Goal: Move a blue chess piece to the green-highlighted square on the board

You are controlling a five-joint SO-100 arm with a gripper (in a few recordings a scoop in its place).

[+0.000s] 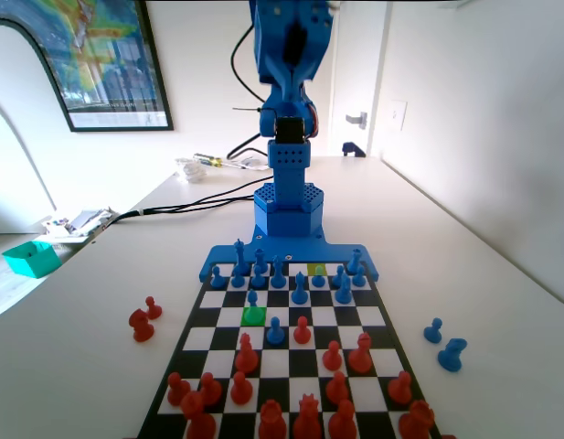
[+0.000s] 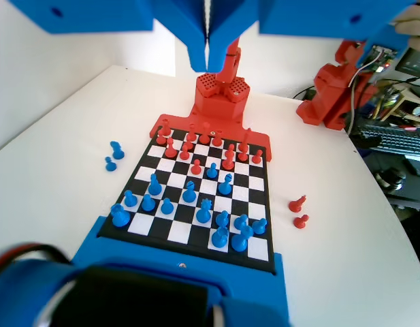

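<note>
Blue chess piece [image 1: 252, 299] — pointed-headed bishop, flared base — on green-highlighted square [image 1: 254, 315].

No readable text, labels, brands, numbers or signs are showing in either view. The framed poster [image 1: 103, 57] on the wall, at about 10 o'clock in the fixed view, is showing colour patches and a pale strip along its bottom edge, too blurred to read. The board [image 1: 382, 331] is carrying no printed letters or digits along its edges that can be made out. The clutter [image 2: 400, 102] at 2 o'clock in the wrist view is too small and blurred for any marking to be read.
</note>
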